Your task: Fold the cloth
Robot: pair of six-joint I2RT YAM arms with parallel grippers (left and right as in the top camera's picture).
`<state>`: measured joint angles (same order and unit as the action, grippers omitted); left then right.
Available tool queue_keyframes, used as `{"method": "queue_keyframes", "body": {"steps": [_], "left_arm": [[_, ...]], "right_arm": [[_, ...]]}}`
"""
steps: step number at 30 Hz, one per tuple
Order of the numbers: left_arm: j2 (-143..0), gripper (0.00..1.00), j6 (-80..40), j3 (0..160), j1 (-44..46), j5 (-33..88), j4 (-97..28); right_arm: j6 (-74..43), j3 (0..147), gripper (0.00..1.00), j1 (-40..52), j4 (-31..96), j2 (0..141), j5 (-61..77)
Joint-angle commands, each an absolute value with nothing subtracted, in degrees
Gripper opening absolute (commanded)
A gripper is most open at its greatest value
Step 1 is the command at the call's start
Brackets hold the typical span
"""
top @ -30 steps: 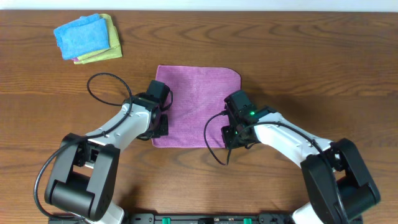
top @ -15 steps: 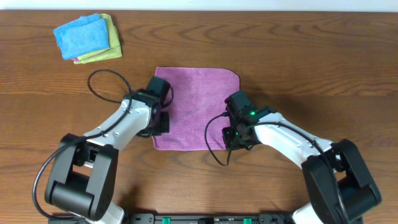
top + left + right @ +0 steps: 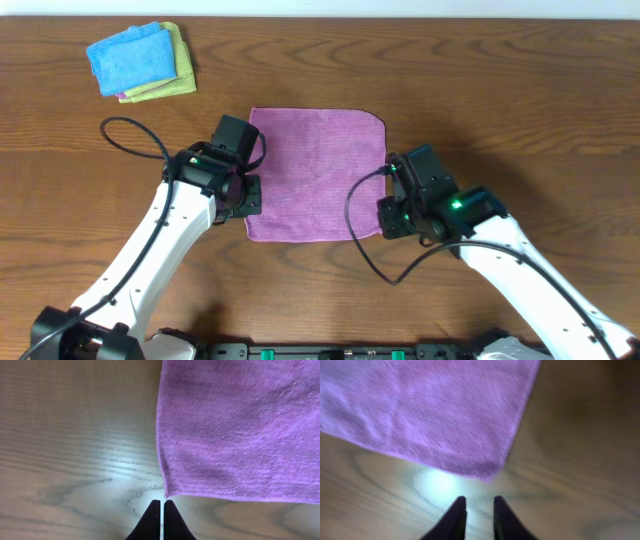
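Note:
The purple cloth point(image 3: 315, 175) lies flat on the wooden table, a square with four plain edges. My left gripper point(image 3: 247, 203) sits at its left edge near the front-left corner. In the left wrist view the gripper point(image 3: 161, 503) is shut with nothing between the tips, and the cloth point(image 3: 240, 430) ends in a corner just ahead of them. My right gripper point(image 3: 393, 216) hovers just off the cloth's right edge near the front-right corner. Seen from the right wrist, that gripper point(image 3: 479, 500) stands slightly open and empty, with the cloth point(image 3: 430, 410) corner a short way ahead.
A folded bright blue cloth point(image 3: 130, 57) rests on a yellow-green cloth point(image 3: 180, 78) at the back left of the table. A black cable loops off each arm, left point(image 3: 125, 135) and right point(image 3: 365, 235).
The right gripper has moved right, off the cloth's edge, and its jaws have parted a little. The left arm has risen; its gripper stays shut by the cloth's edge.

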<state>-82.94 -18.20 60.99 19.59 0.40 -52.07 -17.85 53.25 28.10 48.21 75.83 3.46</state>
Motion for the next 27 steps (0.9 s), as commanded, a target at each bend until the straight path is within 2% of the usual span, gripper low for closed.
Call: {"method": "queue_keyframes", "body": {"steps": [1,4,5,11,17,27], "left_arm": [[-82.9,0.06,-20.5,59.2,19.0,-1.1,-52.0],[-82.9,0.06,-20.7,56.1,14.9,6.6,-50.2],[-82.8,0.06,-20.3,55.1,12.8,9.6,-49.4],[-82.8,0.06,-16.2,48.1,0.8,27.4,-43.5],[-82.9,0.13,-17.5,39.8,-5.5,37.2,-33.2],[-87.5,0.20,-20.8,36.0,-6.0,42.0,-23.4]], "right_arm": [[-20.0,53.5,0.22,25.0,50.2,75.5,1.8],[-19.8,50.8,0.21,19.4,49.1,75.5,8.8],[-19.7,49.6,0.25,17.7,48.6,75.5,11.5],[-19.9,38.8,0.33,10.9,38.5,75.5,29.7],[-24.8,33.1,0.45,10.5,28.4,75.5,33.5],[-26.8,31.1,0.49,7.5,20.6,78.9,34.7]]}}
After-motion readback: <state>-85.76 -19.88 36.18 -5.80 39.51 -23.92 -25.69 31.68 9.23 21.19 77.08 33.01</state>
